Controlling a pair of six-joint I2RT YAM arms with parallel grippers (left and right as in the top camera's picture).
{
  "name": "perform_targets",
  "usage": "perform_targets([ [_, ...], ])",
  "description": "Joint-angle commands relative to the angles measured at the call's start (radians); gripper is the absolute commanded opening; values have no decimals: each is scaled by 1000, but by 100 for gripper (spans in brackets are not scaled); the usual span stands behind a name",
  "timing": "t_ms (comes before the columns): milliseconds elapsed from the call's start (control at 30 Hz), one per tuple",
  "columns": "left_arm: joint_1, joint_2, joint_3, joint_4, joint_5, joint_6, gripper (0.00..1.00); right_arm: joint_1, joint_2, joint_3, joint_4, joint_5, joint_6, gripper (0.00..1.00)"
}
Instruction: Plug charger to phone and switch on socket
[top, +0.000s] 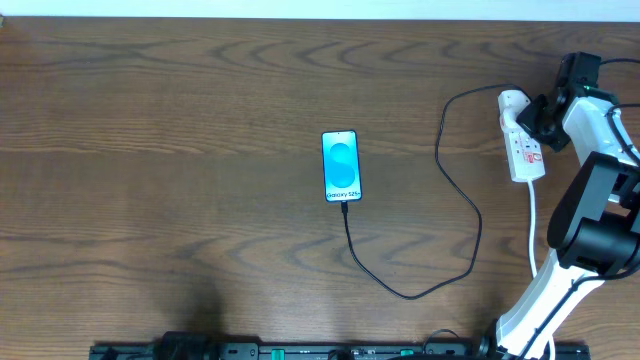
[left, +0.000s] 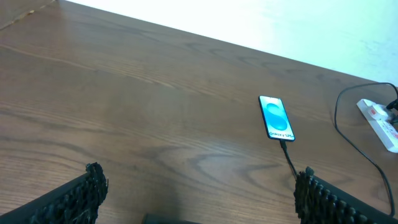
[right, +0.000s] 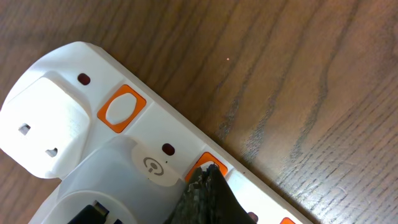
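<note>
Touching socket switch: right gripper | charger seated in phone, socket

The socket is a long white strip with orange switches. It lies flat, right under the right pincer. The pincer's closed tip touches one switch. The charger is a thin black wire. Its white plug head sits in the strip, just beside the tip. The wire loops away to the phone and meets its bottom edge. The phone lies flat with its blue screen up, well apart from the pincer.
</note>
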Motion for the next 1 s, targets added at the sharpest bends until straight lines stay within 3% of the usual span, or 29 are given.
perform_targets([
  [0,-5,-11,-2,-2,-9,6,98,69,1,-26,-6,-140,-32,1],
  [600,-5,-11,-2,-2,-9,6,98,135,2,-26,2,-243,-107,1],
  [833,-5,-11,-2,-2,-9,6,98,138,-17,-11,-51,-34,-44,1],
  [967,-5,-11,-2,-2,-9,6,98,130,-116,29,-122,96,3,1],
])
